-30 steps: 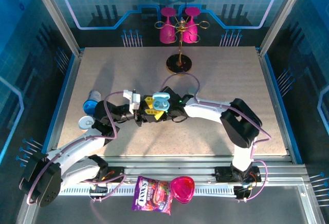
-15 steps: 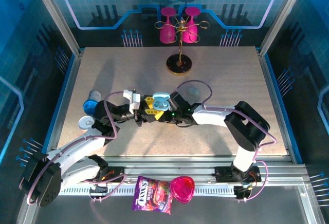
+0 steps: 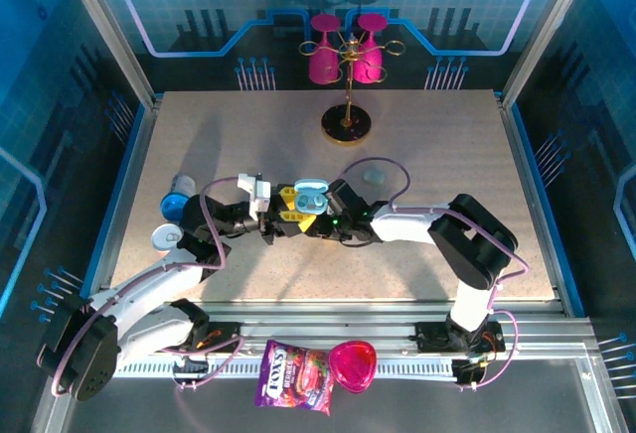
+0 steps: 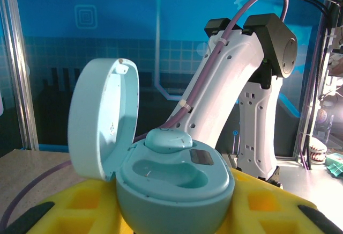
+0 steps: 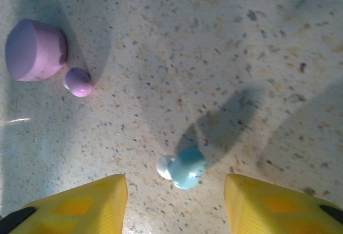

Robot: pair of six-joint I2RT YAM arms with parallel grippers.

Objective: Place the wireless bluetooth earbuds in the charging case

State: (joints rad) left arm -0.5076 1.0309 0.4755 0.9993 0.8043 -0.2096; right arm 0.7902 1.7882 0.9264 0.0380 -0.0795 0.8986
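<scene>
My left gripper [image 4: 171,215] is shut on the pale blue charging case [image 4: 174,183], its yellow fingers [image 4: 69,210] on either side of the body. The lid [image 4: 102,116] stands open to the left. One pale blue earbud [image 4: 169,139] sits in the far socket, and the near socket [image 4: 166,172] is empty. In the top view the case [image 3: 311,195] is held at mid-table in the left gripper [image 3: 288,213]. Just right of it, my right gripper [image 3: 326,222] points down. It stands open [image 5: 176,194] over a loose pale blue earbud [image 5: 182,168] lying on the table between its fingertips [image 5: 107,191]. A lilac earbud [image 5: 79,81] lies further off.
A larger lilac rounded piece [image 5: 35,50] touches the lilac bud. A blue round cap [image 3: 176,203] and a white pebble case [image 3: 166,237] lie at the left. A gold stand [image 3: 347,125] with pink cups is at the back. A candy bag [image 3: 295,373] lies on the near rail.
The right arm has swung its elbow out to the right and brought its gripper down over the table beside the case. The left arm and the case have stayed still.
</scene>
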